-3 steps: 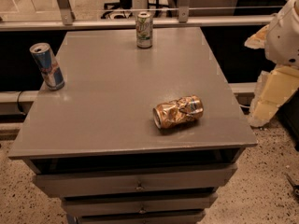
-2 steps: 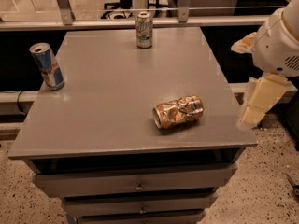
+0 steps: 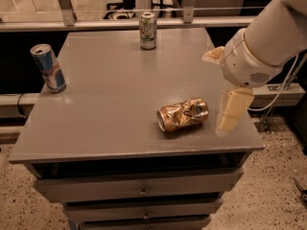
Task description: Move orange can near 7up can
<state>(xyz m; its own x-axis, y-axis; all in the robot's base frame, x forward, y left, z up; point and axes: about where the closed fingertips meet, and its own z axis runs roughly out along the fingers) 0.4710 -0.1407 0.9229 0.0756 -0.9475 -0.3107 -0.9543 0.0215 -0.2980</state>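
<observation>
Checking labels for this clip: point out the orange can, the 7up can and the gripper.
orange can (image 3: 183, 114): camera view, dented side wall.
7up can (image 3: 148, 31): camera view, green-marked side.
gripper (image 3: 229, 115): camera view, pale body, just right of the orange can.

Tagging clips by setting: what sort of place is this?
Likely an office or lab: grey drawer cabinet bearing the orange can and 7up can, metal railing behind, speckled floor. The gripper hangs beside the orange can.

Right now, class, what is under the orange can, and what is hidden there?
The orange can lies on its side on the grey table; the tabletop patch beneath it is covered. The end effector hangs beside it, apart.
</observation>
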